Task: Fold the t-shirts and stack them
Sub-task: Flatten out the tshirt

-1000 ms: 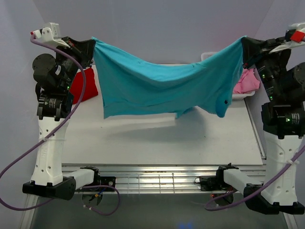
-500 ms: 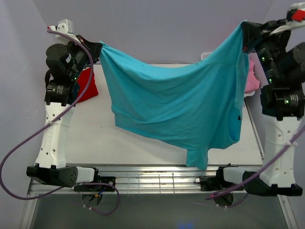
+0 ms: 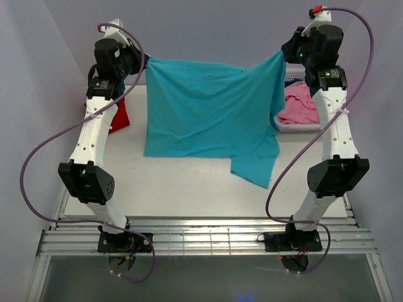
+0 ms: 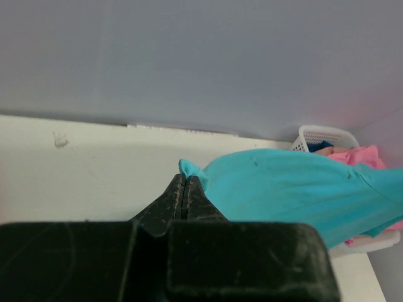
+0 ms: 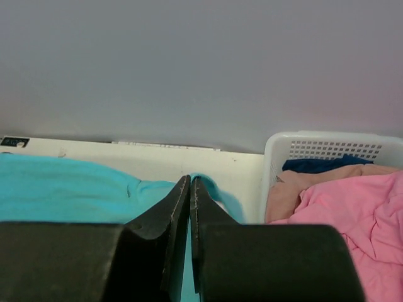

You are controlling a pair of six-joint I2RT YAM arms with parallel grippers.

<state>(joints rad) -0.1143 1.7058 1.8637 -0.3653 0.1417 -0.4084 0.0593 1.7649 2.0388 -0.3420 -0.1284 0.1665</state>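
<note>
A teal t-shirt (image 3: 208, 113) hangs stretched between both grippers over the far half of the table, its lower edge draped on the tabletop and one corner reaching toward the near right. My left gripper (image 3: 146, 61) is shut on its left upper corner; in the left wrist view the teal t-shirt (image 4: 296, 189) pokes out past the left gripper (image 4: 184, 177). My right gripper (image 3: 283, 51) is shut on the right upper corner, and the right wrist view shows the right gripper (image 5: 190, 179) pinching teal t-shirt (image 5: 56, 185). A red t-shirt (image 3: 119, 116) lies at the far left, partly hidden behind the left arm.
A white slotted basket (image 3: 296, 129) at the far right holds pink shirts (image 3: 299, 107), with pink shirts (image 5: 352, 207) and a dark blue cloth (image 5: 321, 165) also in the right wrist view. The table's bare surface (image 3: 189, 182) lies in front of the shirt. A slatted rail (image 3: 208, 239) runs along the near edge.
Both arms have stretched forward toward the far edge and lowered, carrying the teal t-shirt away from the camera. Its lower part now rests on the table instead of hanging in the air.
</note>
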